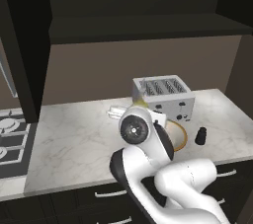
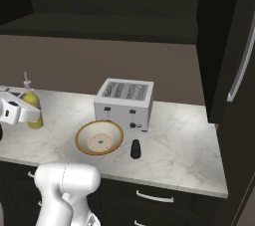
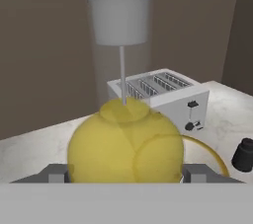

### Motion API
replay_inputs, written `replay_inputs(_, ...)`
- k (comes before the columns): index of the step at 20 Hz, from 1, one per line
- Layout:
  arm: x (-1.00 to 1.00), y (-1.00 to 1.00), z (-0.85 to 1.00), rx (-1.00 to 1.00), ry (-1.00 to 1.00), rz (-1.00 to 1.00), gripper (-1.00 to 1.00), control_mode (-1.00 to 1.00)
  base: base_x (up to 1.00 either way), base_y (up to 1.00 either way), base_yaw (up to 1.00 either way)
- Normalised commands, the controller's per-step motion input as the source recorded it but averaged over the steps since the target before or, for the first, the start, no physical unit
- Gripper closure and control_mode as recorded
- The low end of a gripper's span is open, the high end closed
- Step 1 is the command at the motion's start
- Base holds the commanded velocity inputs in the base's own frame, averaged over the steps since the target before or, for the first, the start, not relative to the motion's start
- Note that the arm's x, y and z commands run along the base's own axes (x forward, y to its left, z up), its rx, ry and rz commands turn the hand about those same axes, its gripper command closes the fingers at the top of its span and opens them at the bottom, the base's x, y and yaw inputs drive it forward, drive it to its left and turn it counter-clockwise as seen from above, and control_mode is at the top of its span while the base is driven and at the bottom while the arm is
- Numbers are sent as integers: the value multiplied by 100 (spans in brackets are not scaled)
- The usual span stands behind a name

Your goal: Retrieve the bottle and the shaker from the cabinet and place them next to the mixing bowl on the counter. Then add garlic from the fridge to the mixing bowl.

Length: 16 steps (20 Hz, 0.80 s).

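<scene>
In the hand view the bottle [image 3: 126, 149], yellow and round with a clear neck and white cap, sits right in front of the camera. My gripper [image 3: 126, 176] is shut on its body, one grey finger [image 3: 54, 173] on each side. From the right base view the bottle [image 2: 32, 106] is held upright in the air above the counter, with the gripper [image 2: 24, 112] around it. The mixing bowl [image 2: 99, 138], cream with an orange rim, lies to its right. The small black shaker [image 2: 135, 149] stands on the counter just right of the bowl. The garlic is out of view.
A silver toaster [image 2: 125, 101] stands behind the bowl against the wall. A stove [image 1: 10, 141] ends the counter on the left. Dark upper cabinets hang overhead, and a tall dark unit [image 2: 234, 70] closes the right end. Bare marble counter [image 1: 74, 141] lies between stove and bottle.
</scene>
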Motion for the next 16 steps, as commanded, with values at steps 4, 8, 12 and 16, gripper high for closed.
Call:
replay_inputs(4, 24, -1, -46, 0, 0, -7, 100, -100, 0, 0, 0)
replay_inputs(8, 25, -2, -44, 0, 0, -6, 100, -100, 0, 0, 0)
replay_inputs(12, 24, -5, -44, 0, 0, -7, 100, -100, 0, 0, 0)
replay_inputs(16, 29, -5, -44, 0, 0, -6, 100, -100, 0, 0, 0)
